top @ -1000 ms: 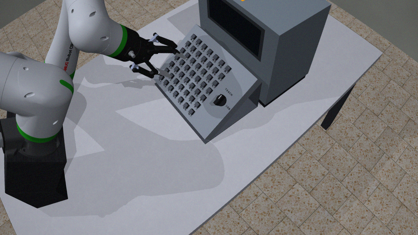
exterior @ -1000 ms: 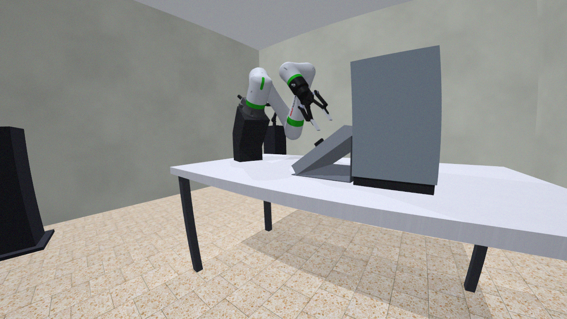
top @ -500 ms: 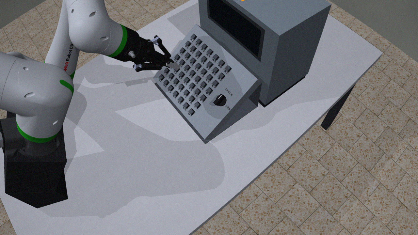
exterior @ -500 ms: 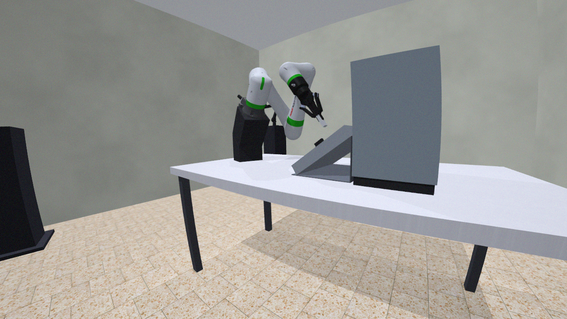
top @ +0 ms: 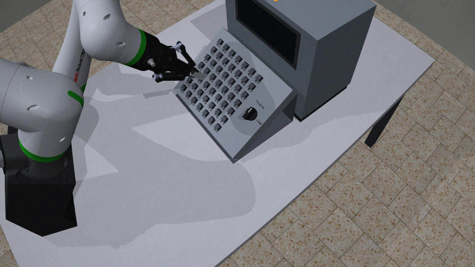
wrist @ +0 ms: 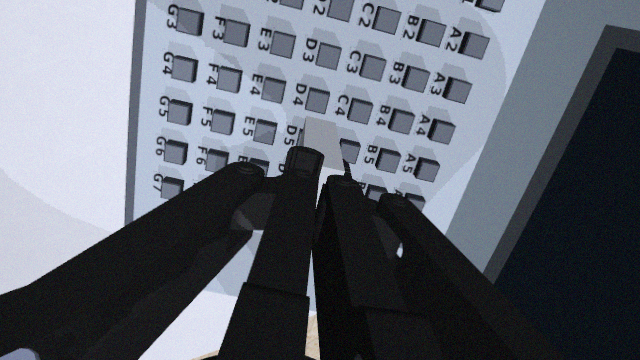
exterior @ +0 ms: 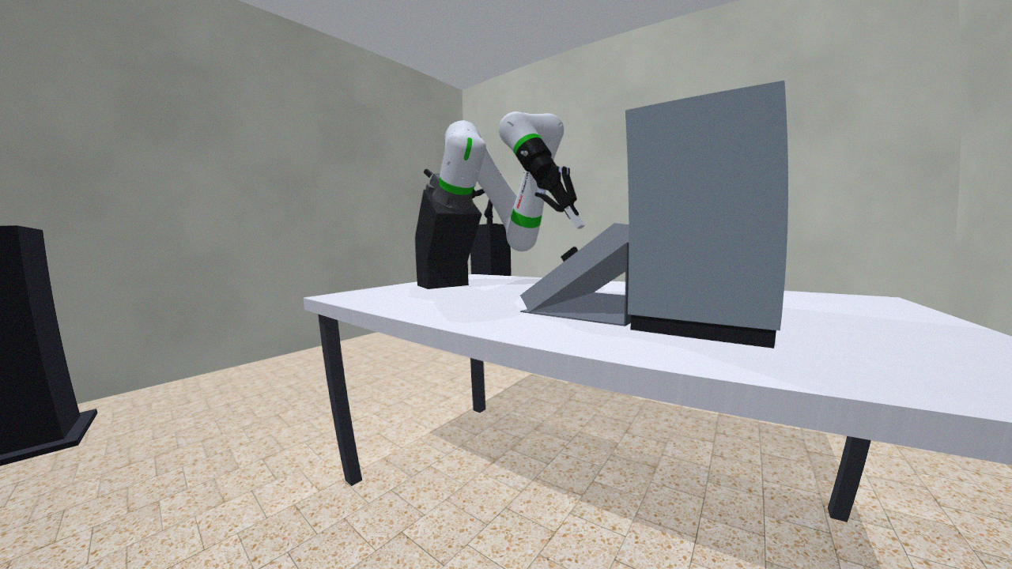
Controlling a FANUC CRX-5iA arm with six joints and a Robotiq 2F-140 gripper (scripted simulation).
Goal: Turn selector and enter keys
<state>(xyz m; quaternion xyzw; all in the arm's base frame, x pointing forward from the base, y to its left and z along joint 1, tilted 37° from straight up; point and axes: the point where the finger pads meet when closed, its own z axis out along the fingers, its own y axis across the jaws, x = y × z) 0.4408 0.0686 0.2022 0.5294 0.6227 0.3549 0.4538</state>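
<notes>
My gripper [top: 201, 78] [exterior: 579, 223] [wrist: 314, 143] is shut and empty, its pale fingertips together above the sloping keypad panel [top: 232, 142] [exterior: 583, 269]. In the wrist view they hide most of D5 and C5's label; C5 [wrist: 350, 151] shows beside them. D4 [wrist: 317, 100], C4 [wrist: 360, 111], E4 [wrist: 273, 90], E5 [wrist: 265, 132], D3 [wrist: 328, 56], C3 [wrist: 373, 67] and E3 [wrist: 282, 45] are visible. No visible key is lit. The black selector [top: 250, 114] [exterior: 569, 253] has its white mark toward TEACH. Any fingertip contact cannot be told.
The grey cabinet [top: 343, 59] [exterior: 708, 212] with its dark screen [top: 265, 31] [wrist: 575, 210] rises directly behind the panel. An orange item [top: 276, 0] shows on top. The panel stands on the white table [top: 186, 199] [exterior: 884, 353]. Black pedestals [exterior: 28, 339] [exterior: 492, 250] stand beyond.
</notes>
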